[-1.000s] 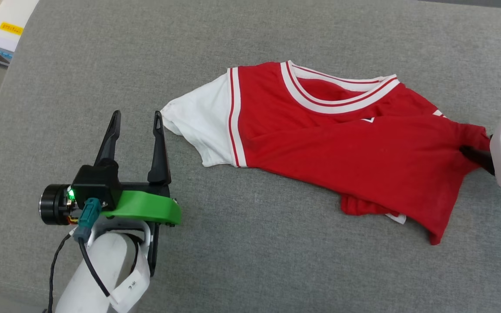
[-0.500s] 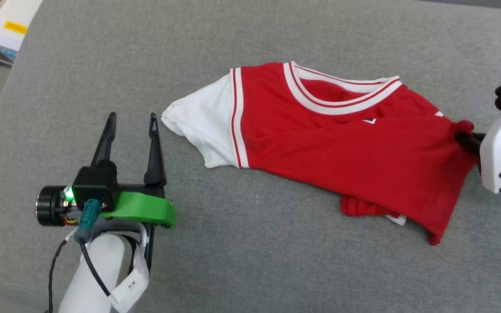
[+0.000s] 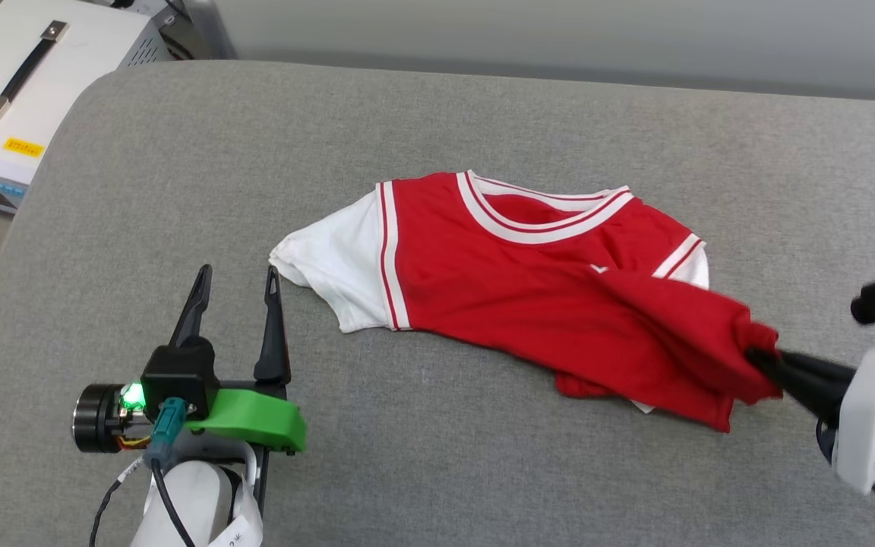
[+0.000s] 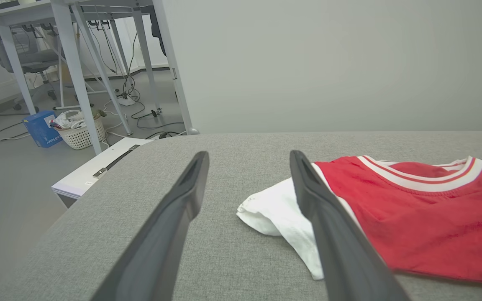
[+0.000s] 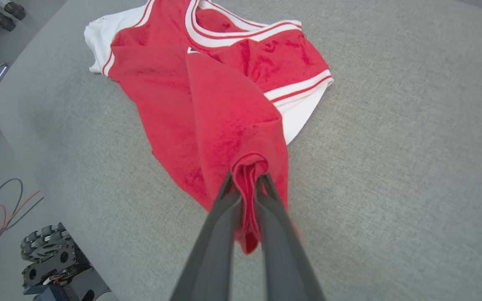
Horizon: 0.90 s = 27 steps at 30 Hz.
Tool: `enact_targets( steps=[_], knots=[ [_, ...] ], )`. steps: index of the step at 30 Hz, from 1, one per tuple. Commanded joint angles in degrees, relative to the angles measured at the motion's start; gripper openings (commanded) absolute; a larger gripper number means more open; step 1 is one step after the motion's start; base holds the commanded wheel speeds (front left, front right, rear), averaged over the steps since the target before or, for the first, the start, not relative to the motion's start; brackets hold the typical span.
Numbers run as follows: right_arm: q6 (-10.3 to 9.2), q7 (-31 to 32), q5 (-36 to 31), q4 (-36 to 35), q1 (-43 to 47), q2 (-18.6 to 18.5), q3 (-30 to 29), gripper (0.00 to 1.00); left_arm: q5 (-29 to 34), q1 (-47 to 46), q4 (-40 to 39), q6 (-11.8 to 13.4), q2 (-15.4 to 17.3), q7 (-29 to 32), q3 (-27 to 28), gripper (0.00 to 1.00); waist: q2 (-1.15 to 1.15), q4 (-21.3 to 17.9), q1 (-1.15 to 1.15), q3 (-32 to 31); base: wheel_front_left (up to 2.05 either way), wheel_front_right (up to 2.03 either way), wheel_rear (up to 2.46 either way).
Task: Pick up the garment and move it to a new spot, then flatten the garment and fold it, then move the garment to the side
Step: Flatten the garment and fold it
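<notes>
Since the earlier frames the head camera has shifted, so the whole scene sits lower in that view. Apart from this, the right gripper [image 3: 762, 357] has drawn the folded red hem [image 3: 741, 342] outward from the body of the garment [image 3: 529, 304], uncovering the white right sleeve [image 3: 692, 262] that lay beneath the fold.

Right claw: the two dark fingers are pressed together on a bunched tuck of hem, seen in the right wrist view [image 5: 245, 184] as red cloth squeezed between them. From this grip a ridge of raised fabric runs straight ahead of the fingertips to the striped collar [image 5: 224, 37]. The right sleeve [image 5: 303, 104] lies ahead and to the right of the tips. The rest of the garment [image 5: 161, 83] lies on the grey padded surface [image 5: 391, 188].

Left claw: the left gripper [image 3: 238, 273] stands wide open and holds nothing. The white left sleeve [image 3: 323, 266] lies just beyond and to the right of its right fingertip; whether tip and cloth touch cannot be told. In the left wrist view [image 4: 248, 156] the end of the white sleeve shows between the fingers, with the rest of the garment [image 4: 425, 217] spread to their right. A white equipment case [image 3: 35, 99] stands off the surface, ahead and to the left of this claw.
</notes>
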Motion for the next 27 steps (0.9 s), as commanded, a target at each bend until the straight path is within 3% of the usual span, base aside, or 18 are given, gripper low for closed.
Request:
enact_targets(
  steps=[1,5,9,15,16,17,18,27],
  knots=[
    [-0.03,-0.58,-0.3,-0.88,3.58,0.35,-0.83,0.0,0.69,1.24,0.16,-0.32,-0.25,-0.32,0.41,1.0,0.0,-1.46,0.0,-1.85,0.0,0.0,0.0],
    [-0.03,-0.85,-2.27,-1.06,12.97,3.05,-2.48,0.0,1.28,2.21,0.31,-0.78,-0.31,-0.32,1.14,1.0,0.0,-1.81,0.0,-2.15,0.0,0.0,0.0],
    [-0.03,-0.98,-4.32,3.17,19.35,7.3,-3.34,0.0,2.0,2.96,0.14,-0.89,-0.91,-0.33,1.39,1.0,0.0,-1.82,0.0,-1.73,0.0,0.0,0.0],
    [-0.03,-2.33,-7.08,8.66,21.46,11.76,-3.42,0.0,2.62,2.64,0.92,-1.69,-1.12,-0.33,1.93,1.0,0.0,-1.84,0.0,-1.08,0.0,0.0,0.0],
    [-0.03,-3.29,-7.35,8.64,21.1,12.29,-4.16,0.16,2.71,2.66,1.08,-1.76,-1.1,-0.33,2.17,1.0,0.0,-2.03,0.0,-1.24,0.0,0.0,0.0],
    [-0.03,-4.13,-7.79,8.4,20.8,12.46,-4.84,0.42,2.77,2.75,1.21,-1.81,-1.1,-0.33,2.36,1.0,0.0,-2.19,0.0,-1.48,0.0,0.0,0.0],
    [-0.03,-5.33,-8.26,7.81,20.5,12.62,-6.01,1.0,2.92,2.94,1.28,-1.8,-1.15,-0.33,2.52,1.0,0.0,-2.36,0.0,-1.82,0.0,0.0,0.0],
    [-0.03,-9.61,-11.17,-4.62,19.59,11.17,-19.17,1.0,3.72,4.07,0.98,-2.02,-1.48,-0.33,3.36,1.0,0.0,-2.85,0.0,-3.38,0.0,0.0,0.0]
  ],
)
